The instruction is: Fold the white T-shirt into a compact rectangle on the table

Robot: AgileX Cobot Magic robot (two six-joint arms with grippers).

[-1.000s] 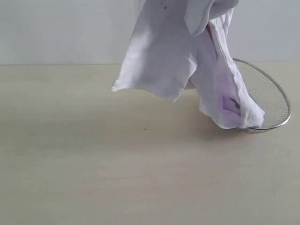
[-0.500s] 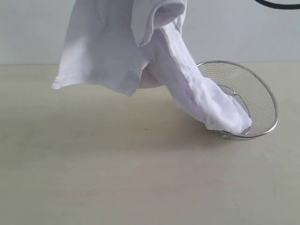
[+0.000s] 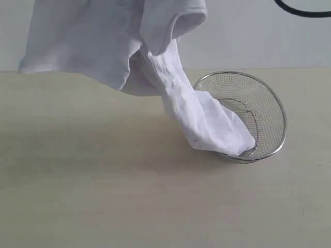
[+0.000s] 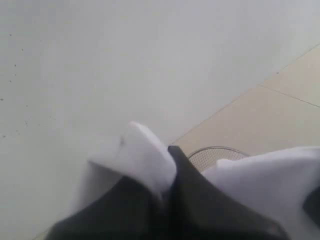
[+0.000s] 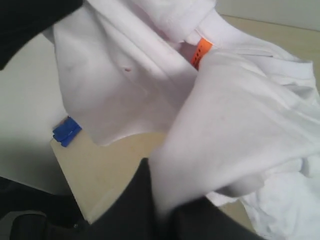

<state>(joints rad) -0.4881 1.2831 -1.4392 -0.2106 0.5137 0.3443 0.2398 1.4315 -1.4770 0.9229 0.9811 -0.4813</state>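
The white T-shirt (image 3: 93,41) hangs across the upper left of the frame, held clear of the pale tabletop (image 3: 103,196). Its lower end trails down to the right into a tilted wire-mesh basket (image 3: 271,108) standing right of centre. The left pincer (image 4: 169,185) and the right pincer (image 5: 162,210) are each clamped tight on the white cloth. An orange neck tag (image 5: 201,51) shows among the folds in the right wrist view.

Plain pale grey-white wall (image 3: 289,36) running behind far edge of table (image 3: 103,206). Beige tabletop, faint grain, stretching full width left to right. Soft even light falling; diffuse shadow spreading across table middle. Small blue tag (image 5: 66,131) sitting at table corner, kind unclear.
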